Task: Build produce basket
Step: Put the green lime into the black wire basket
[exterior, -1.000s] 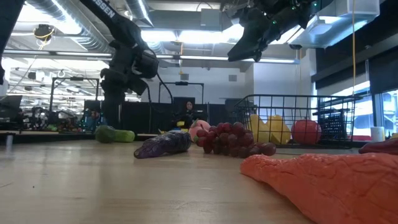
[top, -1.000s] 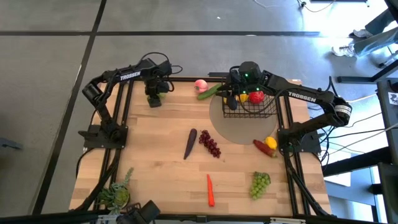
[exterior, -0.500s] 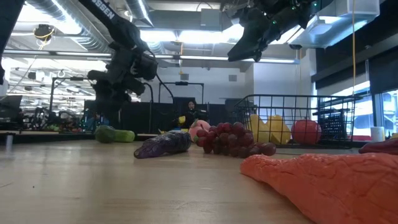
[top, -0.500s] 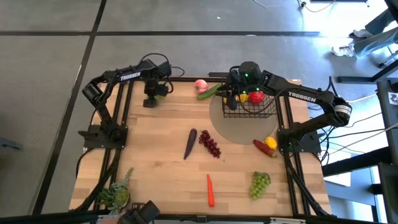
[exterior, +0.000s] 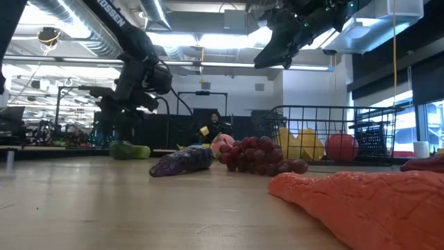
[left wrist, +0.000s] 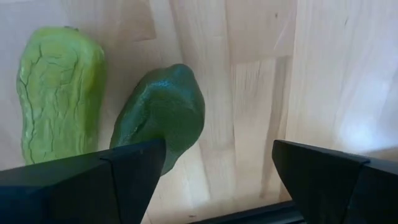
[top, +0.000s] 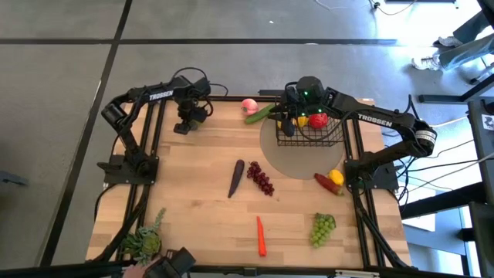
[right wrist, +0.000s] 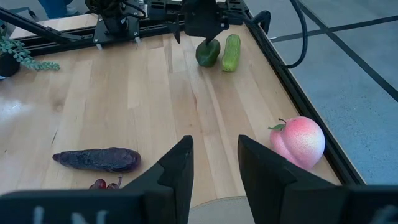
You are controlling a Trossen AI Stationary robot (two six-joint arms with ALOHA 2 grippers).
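The left gripper has just spread its fingers and drawn back from the green pepper, which lies unheld on the surface beside the cucumber, well apart from the basket; the right gripper, partly parted and empty, hovers over that basket; this pick looks unfinished.

One camera looks straight down on the whole bench. One sits low, looking across. Both see the eggplant.

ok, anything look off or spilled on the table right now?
Nothing spilled or damaged. The basket stands upright with a few pieces inside; the eggplant, carrot and green grapes lie loose on the table, not yet packed.
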